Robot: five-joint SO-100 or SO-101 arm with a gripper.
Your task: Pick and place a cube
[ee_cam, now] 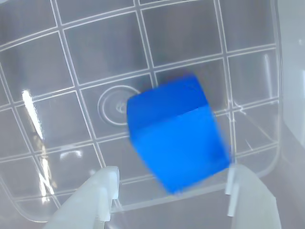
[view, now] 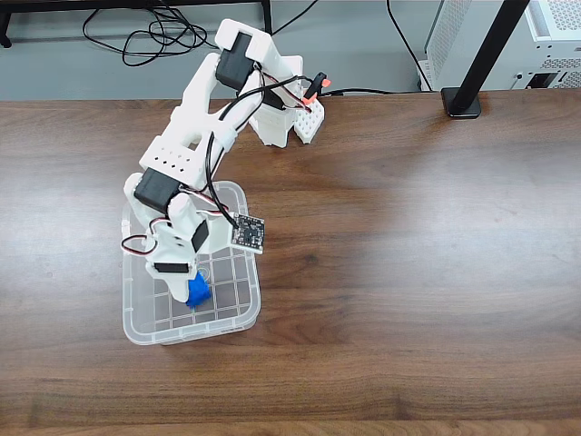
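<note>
One clear plastic bin (view: 238,320) sits on the wooden desk (view: 408,236), left of the desk's middle in the fixed view, and everything else can be placed against it. One white arm (view: 195,136) reaches into it: the arm's base stands on the desk beyond the bin's far edge, its links fold up and then slope down toward the bin, and the wrist points steeply down over the bin's near half. One small circuit board (view: 247,232) hangs beside the arm, over the bin's right wall.

One blue cube (view: 198,292) shows inside the bin, near its near wall, right at the tip of the one end effector (view: 189,298). In the wrist view the cube (ee_cam: 177,136) appears tilted and motion-blurred over the bin's gridded floor (ee_cam: 95,62), slightly right of the moulded circle at the floor's centre. The end effector (ee_cam: 171,188) has its two pale fingers (ee_cam: 97,195) spread apart at the lower edge, one left and one right of the cube; they are not clamped on it. Whether the cube touches the bin floor cannot be told.

Beyond the bin, one black post stands on its foot (view: 464,102) at the desk's far right.
</note>
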